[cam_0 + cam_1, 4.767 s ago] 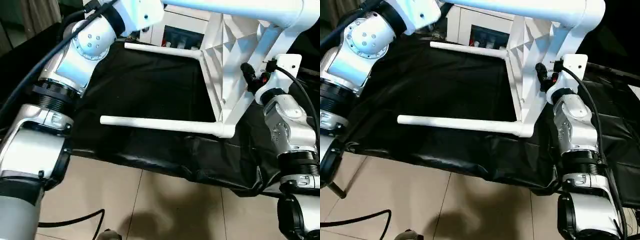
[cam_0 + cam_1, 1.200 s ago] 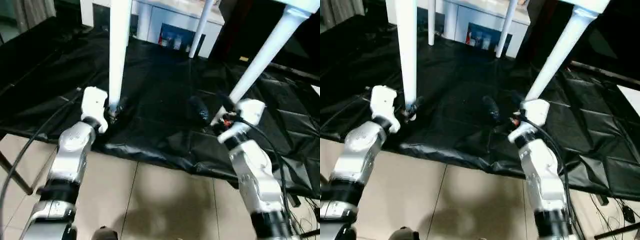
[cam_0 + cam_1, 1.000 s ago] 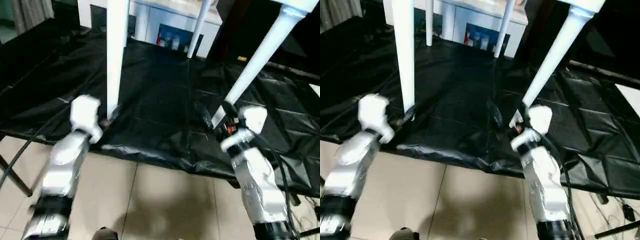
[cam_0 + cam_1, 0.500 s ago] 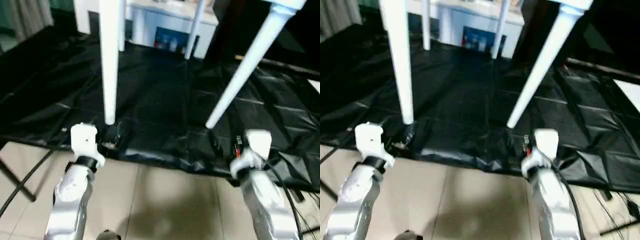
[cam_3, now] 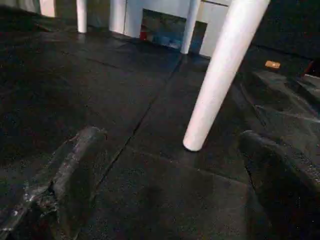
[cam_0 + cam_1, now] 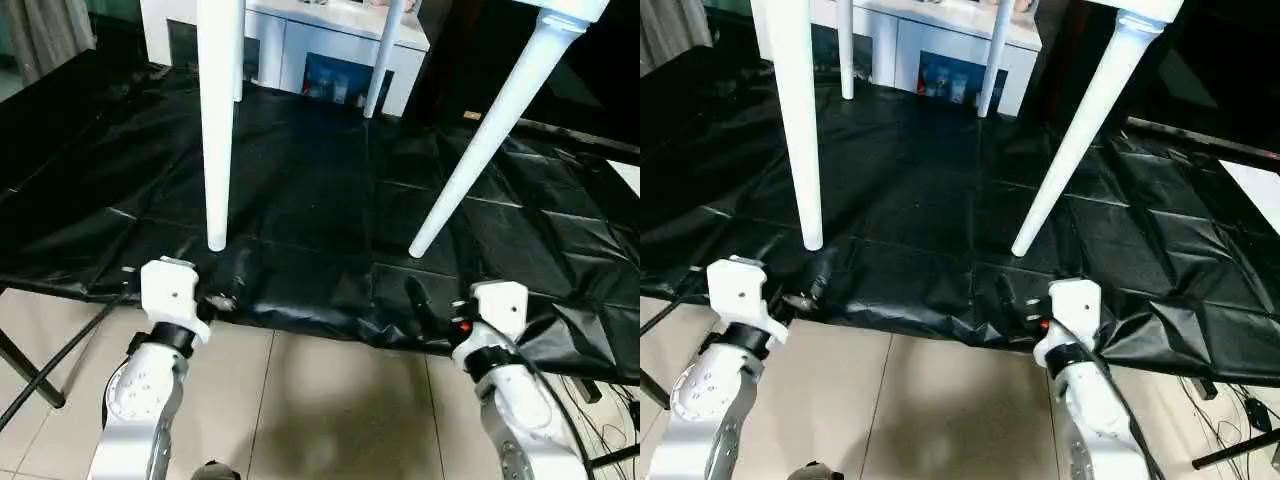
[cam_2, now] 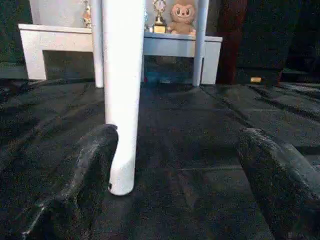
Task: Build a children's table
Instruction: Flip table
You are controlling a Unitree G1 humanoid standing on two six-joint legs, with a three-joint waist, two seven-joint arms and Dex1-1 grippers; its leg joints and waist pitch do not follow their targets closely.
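Silver forearms, white wrist blocks, black cables, seemingly rough black claw fingers (image 7: 85, 185).

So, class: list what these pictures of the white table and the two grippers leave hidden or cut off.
- Table top: cut off by the head views' upper edge; just the legs show.
- Far legs' tops: cut off too; the feet stand on the black cover.
- Shelf figures, left wrist view: trophies and a plush toy, cut off at the top.
- Right gripper, left gripper: fingers apart, bases cut by the wrist views' edges.
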